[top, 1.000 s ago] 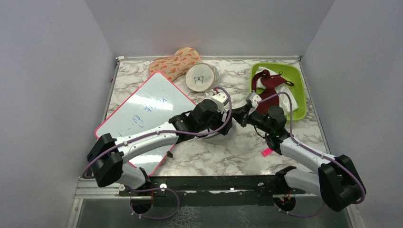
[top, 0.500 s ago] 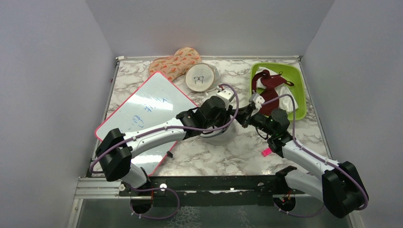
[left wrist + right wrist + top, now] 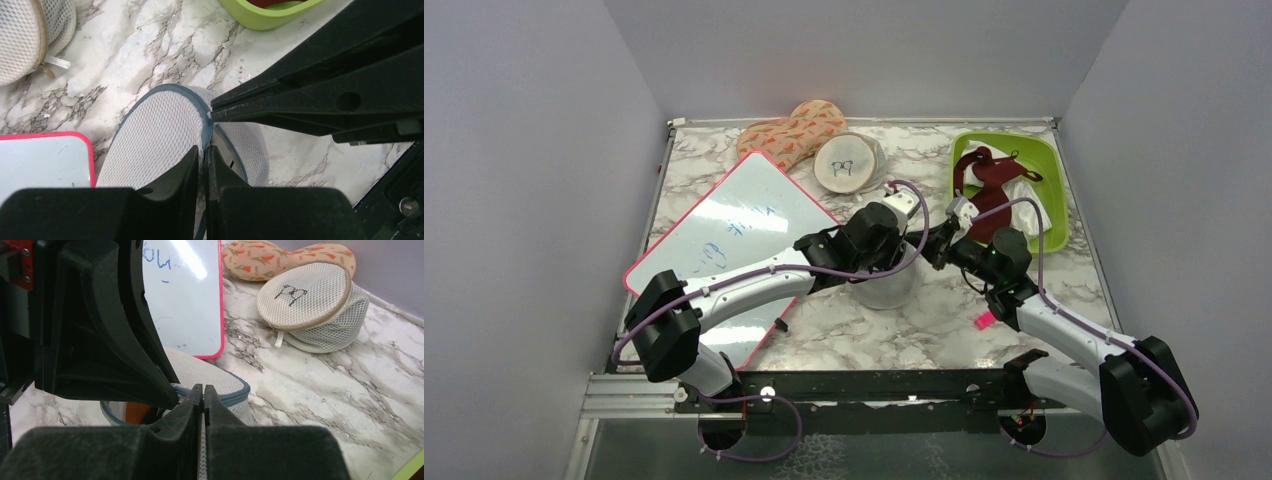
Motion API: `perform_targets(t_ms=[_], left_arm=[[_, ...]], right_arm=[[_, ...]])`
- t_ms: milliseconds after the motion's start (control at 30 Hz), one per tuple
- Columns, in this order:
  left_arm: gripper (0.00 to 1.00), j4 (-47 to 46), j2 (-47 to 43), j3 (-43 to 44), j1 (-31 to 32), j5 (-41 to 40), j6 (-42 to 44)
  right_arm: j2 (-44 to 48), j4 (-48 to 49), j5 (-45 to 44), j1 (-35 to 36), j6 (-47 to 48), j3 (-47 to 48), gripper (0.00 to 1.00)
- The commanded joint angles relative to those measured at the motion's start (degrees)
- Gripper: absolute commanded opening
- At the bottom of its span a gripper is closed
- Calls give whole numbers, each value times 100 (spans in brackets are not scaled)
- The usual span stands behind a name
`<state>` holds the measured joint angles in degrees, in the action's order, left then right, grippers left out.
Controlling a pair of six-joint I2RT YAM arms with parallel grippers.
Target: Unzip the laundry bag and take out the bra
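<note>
The laundry bag (image 3: 886,290), white mesh with a grey-blue rim, sits mid-table under both grippers. In the left wrist view my left gripper (image 3: 205,151) is shut on the rim of the laundry bag (image 3: 155,135), mesh pinched between its fingers. My right gripper (image 3: 203,390) is shut on the mesh wall of the laundry bag (image 3: 210,375) from the other side. The zip gapes, and the orange bra (image 3: 137,412) shows inside the opening, mostly hidden by the left gripper's fingers (image 3: 100,330). From above, the left gripper (image 3: 892,258) and right gripper (image 3: 924,250) meet over the bag.
A beige round pouch (image 3: 849,163) and an orange patterned pouch (image 3: 792,130) lie at the back. A red-edged whiteboard (image 3: 729,230) lies left of the bag. A green basket (image 3: 1058,200) at the right holds a dark red garment (image 3: 994,180). A pink tag (image 3: 985,320) lies near the right arm.
My left gripper moved right over the bag and closed from open onto its rim. The right gripper stayed shut on the mesh and barely moved.
</note>
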<state>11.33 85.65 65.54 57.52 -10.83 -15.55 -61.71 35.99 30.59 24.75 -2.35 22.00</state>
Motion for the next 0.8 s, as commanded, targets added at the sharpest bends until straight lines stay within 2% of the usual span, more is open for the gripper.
perform_targets(t_ms=[0,467,767], left_arm=[[0,-33,-517,13,32,102,509],[0,-539,-1601,-613,32,1019,1376],[0,-886,-2068,-789,31,976,1634]], right_arm=[[-96,62,-407,-23,-37,120,1],[-1162,778,-661,-23,-359,667,1],[-1882,812,-493,-23,-81,1216,1]])
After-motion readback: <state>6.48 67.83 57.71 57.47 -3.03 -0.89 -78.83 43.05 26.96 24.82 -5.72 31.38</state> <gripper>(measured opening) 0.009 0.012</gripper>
